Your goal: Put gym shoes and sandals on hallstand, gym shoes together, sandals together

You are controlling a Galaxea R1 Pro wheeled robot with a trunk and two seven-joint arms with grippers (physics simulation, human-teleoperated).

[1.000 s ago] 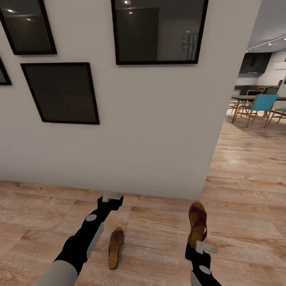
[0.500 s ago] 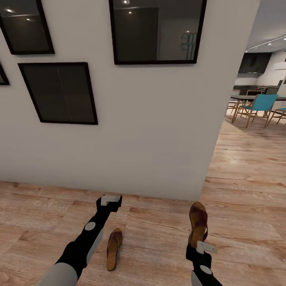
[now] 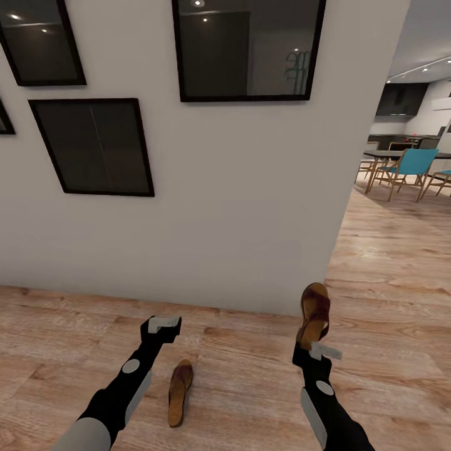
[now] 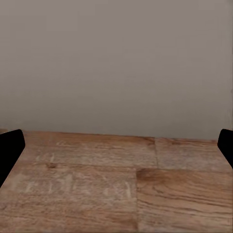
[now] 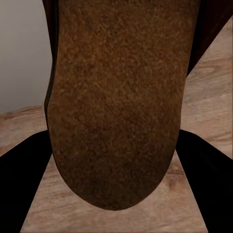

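Observation:
One dark brown sandal point(image 3: 314, 311) hangs toe-up off the corridor floor point(image 3: 250, 376), with my right gripper point(image 3: 311, 343) shut on its heel end. In the right wrist view its tan sole point(image 5: 116, 97) sits between the two black fingers point(image 5: 29, 184). The other sandal point(image 3: 180, 391) lies flat on the planks, just right of my left forearm. My left gripper point(image 3: 164, 326) hovers low near the wall base, a little beyond that sandal. In the left wrist view its fingers point(image 4: 9, 150) stand wide apart, open and empty.
A white wall point(image 3: 238, 207) with dark framed pictures point(image 3: 94, 147) stands close ahead and ends at a corner point(image 3: 329, 275). Right of the corner the floor runs on to a dining area with a table and blue chairs point(image 3: 410, 166).
My right arm has lifted the held sandal higher and further forward. My left gripper has drifted slightly left and back. The sandal on the floor has not moved.

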